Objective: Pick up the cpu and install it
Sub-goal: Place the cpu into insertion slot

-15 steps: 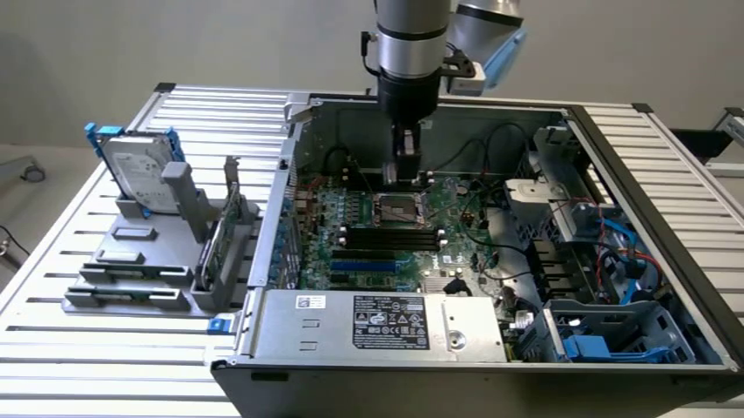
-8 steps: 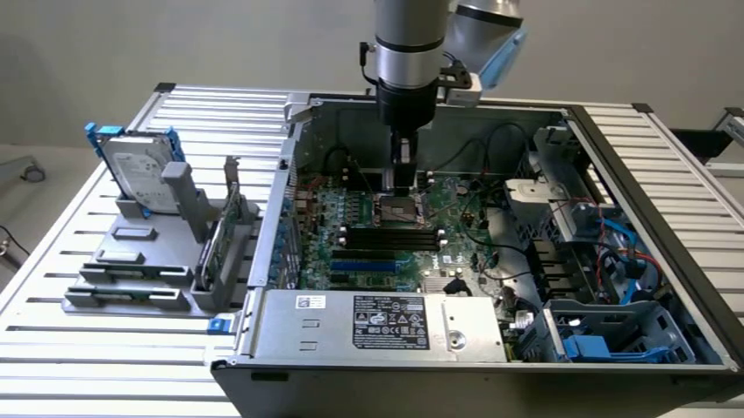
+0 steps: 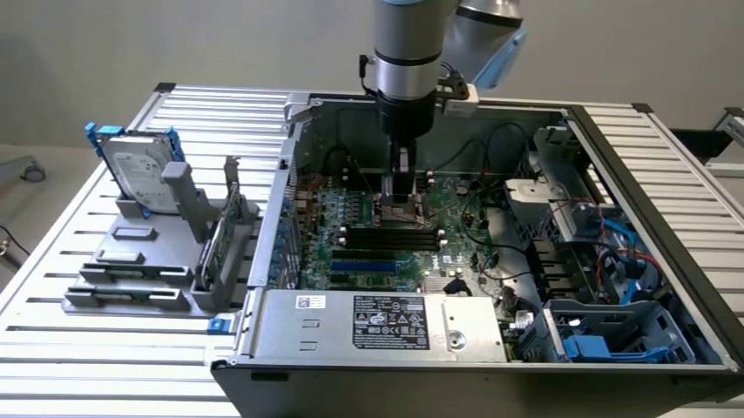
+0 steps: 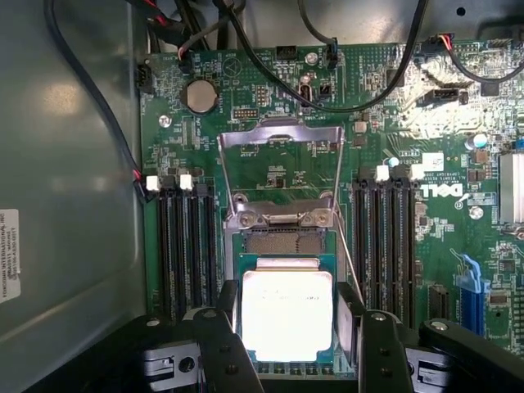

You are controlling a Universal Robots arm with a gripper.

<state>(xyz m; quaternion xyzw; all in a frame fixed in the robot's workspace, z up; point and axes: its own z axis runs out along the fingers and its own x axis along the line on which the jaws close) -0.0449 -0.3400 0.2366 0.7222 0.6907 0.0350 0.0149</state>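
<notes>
The cpu, a small square chip with a bright silver top, sits between my gripper's two black fingers, which press on its opposite edges. It hangs low over the open socket on the green motherboard, whose metal load plate is swung up and back. In the exterior view my gripper reaches straight down into the open computer case, its tip just above the board near the black memory slots.
Black memory slots flank the socket on both sides, and black cables loop above the board. Outside the case, a silver hard drive in a blue frame stands on a grey fixture. A labelled silver metal box fills the front left of the case.
</notes>
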